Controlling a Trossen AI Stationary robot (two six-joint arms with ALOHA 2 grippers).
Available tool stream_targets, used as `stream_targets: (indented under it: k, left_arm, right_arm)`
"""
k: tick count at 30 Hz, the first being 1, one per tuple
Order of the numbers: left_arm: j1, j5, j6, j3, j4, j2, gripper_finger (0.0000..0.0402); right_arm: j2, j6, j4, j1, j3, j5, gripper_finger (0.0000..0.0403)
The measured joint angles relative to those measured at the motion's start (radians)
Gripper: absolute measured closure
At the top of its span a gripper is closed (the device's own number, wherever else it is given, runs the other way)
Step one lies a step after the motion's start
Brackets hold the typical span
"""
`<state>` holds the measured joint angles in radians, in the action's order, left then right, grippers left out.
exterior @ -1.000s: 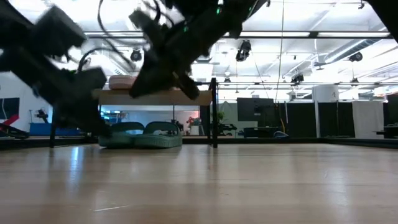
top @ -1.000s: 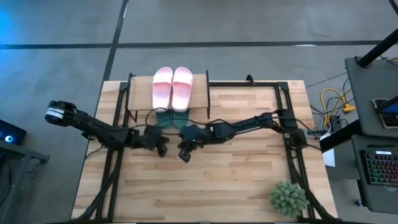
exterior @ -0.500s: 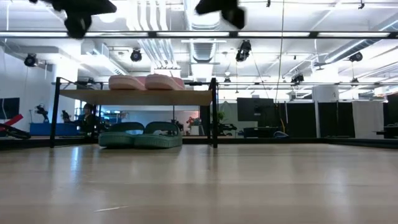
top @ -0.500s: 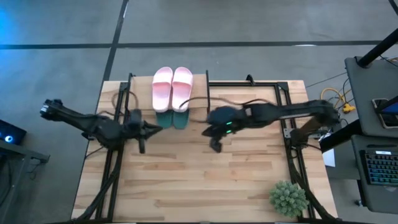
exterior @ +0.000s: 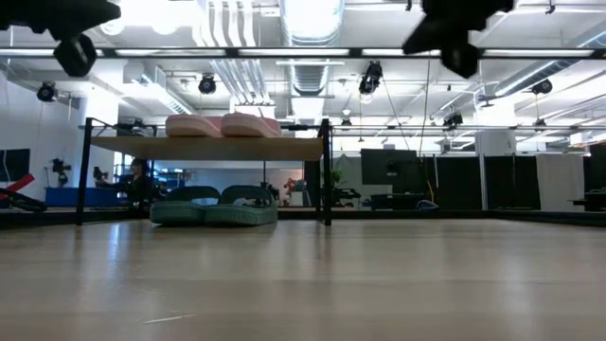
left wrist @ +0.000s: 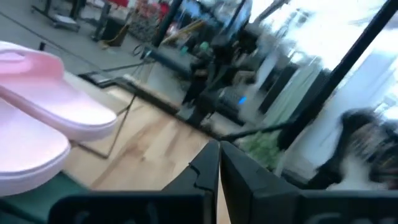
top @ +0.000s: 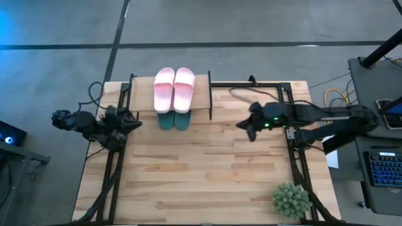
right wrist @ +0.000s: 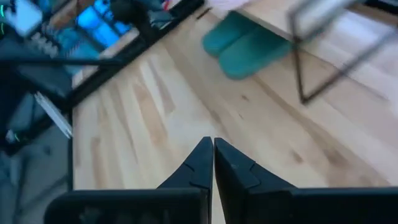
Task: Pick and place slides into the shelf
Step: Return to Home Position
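Observation:
Two pale pink slides (top: 174,88) lie side by side on the shelf's wooden plank top (top: 201,91). Two teal-green slides (top: 173,120) lie on the table under it, their ends sticking out toward the near side; both pairs show in the low view, the pink (exterior: 223,125) above the teal (exterior: 214,206). My left gripper (top: 135,122) is shut and empty, raised at the table's left edge beside the shelf. My right gripper (top: 244,128) is shut and empty, raised over the table's right half.
A spiky green potted plant (top: 291,199) stands at the table's near right corner. Black frame rails (top: 113,169) run along the left and right sides. Bare butcher-block tabletop (top: 201,176) lies in front of the shelf.
Both arms have drawn back from the middle of the table in front of the shelf: my left gripper toward the left edge, my right gripper toward the right edge, both rising out of the low view's centre. The slides have stayed where they were.

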<state>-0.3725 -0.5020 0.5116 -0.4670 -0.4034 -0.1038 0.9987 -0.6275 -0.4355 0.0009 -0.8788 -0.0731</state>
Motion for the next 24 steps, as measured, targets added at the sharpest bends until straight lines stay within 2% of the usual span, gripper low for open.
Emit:
stream_targets:
  k: [3, 5, 8, 10, 14, 17, 19, 24]
  left_arm:
    - [-0.001, -0.001, 0.101, 0.000, 0.009, 0.077, 0.0402]
    - [-0.001, 0.008, 0.068, 0.013, 0.025, 0.073, 0.0402]
    - [0.000, 0.079, -0.099, 0.015, 0.118, 0.055, 0.0402]
    - [-0.001, 0.115, -0.174, 0.037, 0.173, 0.034, 0.0402]
    - [-0.001, 0.231, -0.229, 0.081, 0.208, 0.027, 0.0402]
    - [-0.001, 0.267, -0.234, 0.121, 0.215, 0.058, 0.0402]
    - [-0.001, 0.270, -0.254, 0.141, 0.215, 0.078, 0.0402]
    - [-0.001, 0.268, -0.312, 0.136, 0.213, 0.075, 0.0402]
  right_arm:
    - [-0.105, -0.155, 0.012, 0.001, 0.051, -0.039, 0.0394]
    - [-0.158, -0.170, 0.053, 0.006, 0.090, -0.059, 0.0394]
    - [-0.216, -0.057, 0.148, 0.019, 0.142, -0.055, 0.0394]
    - [-0.247, 0.064, 0.237, 0.030, 0.177, -0.011, 0.0394]
    - [-0.301, 0.207, 0.472, 0.029, 0.303, 0.154, 0.0394]
    - [-0.341, 0.258, 0.702, 0.030, 0.415, 0.282, 0.0394]
    - [-0.366, 0.262, 0.788, 0.030, 0.479, 0.289, 0.0394]
    - [-0.459, 0.250, 0.806, 0.029, 0.595, 0.252, 0.0394]
